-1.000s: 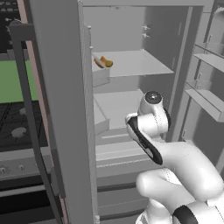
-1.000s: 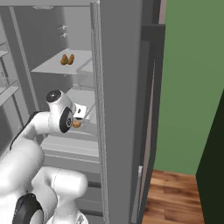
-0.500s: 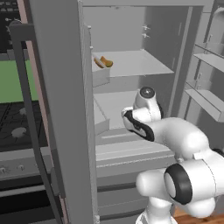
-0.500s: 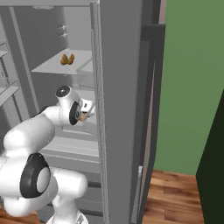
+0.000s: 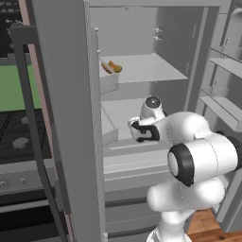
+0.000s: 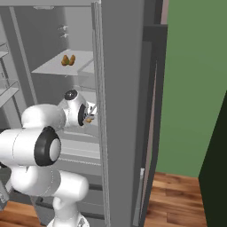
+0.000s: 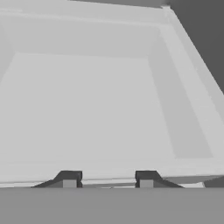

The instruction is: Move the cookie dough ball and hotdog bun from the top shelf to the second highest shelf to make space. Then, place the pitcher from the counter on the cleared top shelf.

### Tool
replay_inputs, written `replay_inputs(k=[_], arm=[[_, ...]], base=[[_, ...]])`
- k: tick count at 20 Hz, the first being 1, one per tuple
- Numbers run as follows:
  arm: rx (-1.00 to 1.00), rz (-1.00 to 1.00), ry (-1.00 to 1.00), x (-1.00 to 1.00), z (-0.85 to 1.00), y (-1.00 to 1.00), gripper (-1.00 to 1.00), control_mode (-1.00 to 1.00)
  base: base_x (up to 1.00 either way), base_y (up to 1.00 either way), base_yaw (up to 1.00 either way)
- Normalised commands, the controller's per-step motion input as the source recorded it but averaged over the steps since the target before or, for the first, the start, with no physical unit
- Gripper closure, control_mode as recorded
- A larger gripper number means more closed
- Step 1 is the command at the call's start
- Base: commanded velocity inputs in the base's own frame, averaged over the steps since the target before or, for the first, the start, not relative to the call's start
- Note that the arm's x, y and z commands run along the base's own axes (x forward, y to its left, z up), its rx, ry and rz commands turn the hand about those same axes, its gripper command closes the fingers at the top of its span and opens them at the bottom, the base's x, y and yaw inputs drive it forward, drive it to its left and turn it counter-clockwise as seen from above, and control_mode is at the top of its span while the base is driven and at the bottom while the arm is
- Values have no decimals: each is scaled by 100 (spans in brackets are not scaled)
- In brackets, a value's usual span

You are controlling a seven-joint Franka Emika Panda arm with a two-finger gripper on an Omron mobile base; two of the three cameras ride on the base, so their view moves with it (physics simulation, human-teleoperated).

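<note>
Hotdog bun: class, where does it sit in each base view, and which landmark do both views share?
Left base view: hotdog bun upper centre-left, at the top shelf's left edge.
Right base view: hotdog bun upper left, on the top shelf.
Shared landmark: the top shelf.

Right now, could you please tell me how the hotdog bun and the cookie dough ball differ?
The hotdog bun lies on the top shelf; the cookie dough ball sits in the tool, lower down. The bun is longer, the ball small and round. Both are orange-brown.
</note>
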Motion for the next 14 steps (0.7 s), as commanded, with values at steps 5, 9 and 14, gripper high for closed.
replay_inputs(k=[5, 9, 14], arm=[[0, 0, 0, 46, -47, 0, 100, -100], [0, 0, 0, 55, -26, 0, 100, -100], [2, 0, 0, 62, -7, 0, 100, -100]], base=[[0, 0, 0], [0, 0, 0], [0, 0, 0]])
